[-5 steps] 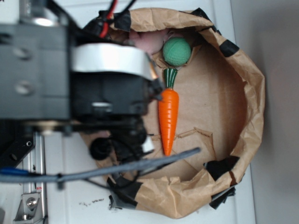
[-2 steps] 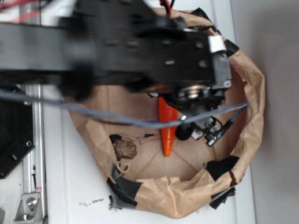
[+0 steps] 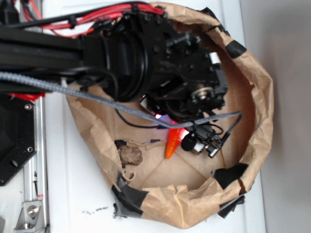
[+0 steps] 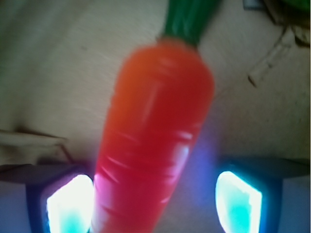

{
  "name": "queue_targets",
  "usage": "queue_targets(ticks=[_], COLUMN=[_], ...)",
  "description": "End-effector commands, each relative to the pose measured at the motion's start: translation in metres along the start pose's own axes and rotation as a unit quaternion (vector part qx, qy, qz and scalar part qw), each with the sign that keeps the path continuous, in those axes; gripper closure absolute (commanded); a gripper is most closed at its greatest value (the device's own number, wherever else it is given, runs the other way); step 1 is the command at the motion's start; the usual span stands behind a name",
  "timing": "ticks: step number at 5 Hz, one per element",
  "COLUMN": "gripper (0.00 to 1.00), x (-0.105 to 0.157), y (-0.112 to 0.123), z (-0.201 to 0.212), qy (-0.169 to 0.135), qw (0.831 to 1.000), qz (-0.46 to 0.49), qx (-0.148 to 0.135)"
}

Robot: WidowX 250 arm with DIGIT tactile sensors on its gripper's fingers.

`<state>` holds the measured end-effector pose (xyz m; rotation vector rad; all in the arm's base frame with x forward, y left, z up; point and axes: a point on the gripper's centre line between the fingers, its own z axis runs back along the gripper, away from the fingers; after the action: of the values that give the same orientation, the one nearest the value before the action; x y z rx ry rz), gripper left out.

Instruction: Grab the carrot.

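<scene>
Since second ago, arm swings over paper bag [image 3: 262,97], covering carrot [image 4: 155,141] except tip. We see gripper [image 4: 154,199] spread wide, carrot between pads, nearer left one. We judge: centre, descend, then close.

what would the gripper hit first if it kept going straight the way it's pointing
Most likely the carrot: it lies between the open fingers of the gripper, with the paper floor behind it, though depth is unclear.
</scene>
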<state>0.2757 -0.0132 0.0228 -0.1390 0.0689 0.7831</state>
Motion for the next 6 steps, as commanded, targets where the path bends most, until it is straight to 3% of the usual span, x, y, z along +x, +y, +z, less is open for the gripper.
queue_targets(ticks=[1,2,3,4,5,6], gripper=[1.0,1.0,1.0,1.0,1.0,1.0], x=[-0.011,-0.011,-0.003,-0.012,-0.021,-0.034], y=[-0.005,-0.011,-0.01,-0.01,-0.016,-0.014], z=[0.024,0.064,0.116,0.169,0.192,0.199], qy=[-0.015,-0.037,-0.05,-0.142,-0.138,-0.153], qw=[0.999,0.992,0.97,0.922,0.909,0.904], qz=[-0.035,-0.107,-0.234,-0.359,-0.394,-0.398], qx=[-0.02,-0.047,-0.048,0.008,0.008,0.024])
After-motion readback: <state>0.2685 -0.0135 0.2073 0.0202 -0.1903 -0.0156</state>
